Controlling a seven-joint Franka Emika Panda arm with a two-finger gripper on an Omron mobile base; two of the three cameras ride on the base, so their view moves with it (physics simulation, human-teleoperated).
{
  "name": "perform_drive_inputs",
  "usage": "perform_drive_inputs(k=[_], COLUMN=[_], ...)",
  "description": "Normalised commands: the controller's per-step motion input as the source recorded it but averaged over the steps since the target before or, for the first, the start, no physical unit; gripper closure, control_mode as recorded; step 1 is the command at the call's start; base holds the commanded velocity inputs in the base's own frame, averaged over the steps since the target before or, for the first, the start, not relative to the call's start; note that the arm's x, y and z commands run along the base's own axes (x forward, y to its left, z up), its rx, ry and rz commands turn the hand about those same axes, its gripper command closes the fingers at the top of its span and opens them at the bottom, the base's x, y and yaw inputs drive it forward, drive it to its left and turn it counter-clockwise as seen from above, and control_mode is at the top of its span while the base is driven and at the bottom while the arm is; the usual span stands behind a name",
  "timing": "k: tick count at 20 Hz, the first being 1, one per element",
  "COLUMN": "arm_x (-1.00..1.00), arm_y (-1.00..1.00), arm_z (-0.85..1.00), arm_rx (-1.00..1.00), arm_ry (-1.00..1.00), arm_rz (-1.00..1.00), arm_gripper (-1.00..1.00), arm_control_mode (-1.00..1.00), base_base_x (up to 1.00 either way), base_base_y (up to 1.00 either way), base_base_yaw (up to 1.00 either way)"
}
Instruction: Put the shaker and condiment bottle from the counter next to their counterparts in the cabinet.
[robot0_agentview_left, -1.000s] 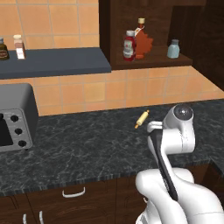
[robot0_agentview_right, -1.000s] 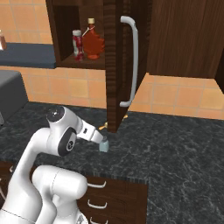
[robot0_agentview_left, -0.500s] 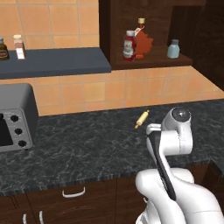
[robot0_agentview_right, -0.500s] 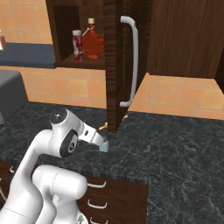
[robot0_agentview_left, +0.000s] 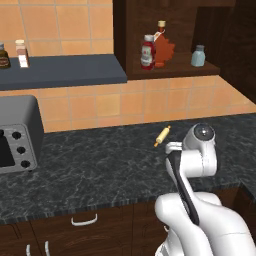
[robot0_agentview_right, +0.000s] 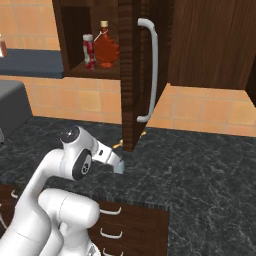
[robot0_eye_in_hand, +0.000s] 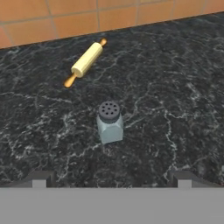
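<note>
The table (robot0_agentview_left: 100, 165) is a long dark speckled marble-look top over brown drawers, backed by a wall of orange-tan tiles. At its left end stands a grey toaster oven (robot0_agentview_left: 17, 132). Above that, a plain blue-grey wall shelf (robot0_agentview_left: 60, 72) carries two small jars at its far left.

Beside the shelf hangs the dark brown cabinet (robot0_agentview_left: 165, 70), its door (robot0_agentview_right: 137, 75) swung open toward the room, with a long pale handle (robot0_agentview_right: 150, 70) on it. On the shelf inside, the red condiment bottle (robot0_agentview_left: 148, 51) stands upright just beside the maple-leaf bottle (robot0_agentview_left: 162, 47), and a pale blue-grey shaker (robot0_agentview_left: 198, 55) stands apart to their right.

Down on the table, the other shaker (robot0_eye_in_hand: 109, 122) stands upright on open stone, with bare surface all round it. A small wooden rolling pin (robot0_eye_in_hand: 86, 61) lies tilted nearer the tiled wall, apart from the shaker.

The hand (robot0_eye_in_hand: 111, 177) hangs above the table, looking down on the shaker. Its two dark fingertips (robot0_eye_in_hand: 39, 178) are spread wide, nothing between them, and the shaker sits ahead of the gap, untouched. In the right base view the open door's lower edge hangs close over that spot.
</note>
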Motion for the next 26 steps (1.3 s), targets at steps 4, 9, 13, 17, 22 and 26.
perform_drive_inputs(k=[4,9,13,17,22,26], arm_x=[0.26,0.26,0.14,0.13,0.03,0.12], arm_y=[0.00,0.00,-0.03,-0.07,0.00,0.00], arm_z=[-0.21,-0.26,-0.27,-0.27,-0.18,-0.23], arm_rx=[0.00,0.00,0.00,0.00,0.00,0.00], arm_ry=[0.00,0.00,0.00,0.00,0.00,0.00], arm_rz=[0.00,0.00,0.00,0.00,0.00,0.00], arm_gripper=[-1.00,-1.00,-1.00,-1.00,-1.00,-1.00], arm_control_mode=[-1.00,-1.00,-1.00,-1.00,-1.00,-1.00], base_base_x=[0.00,0.00,0.00,0.00,0.00,0.00], base_base_y=[0.00,0.00,0.00,0.00,0.00,0.00], base_base_yaw=[0.00,0.00,0.00,0.00,0.00,0.00])
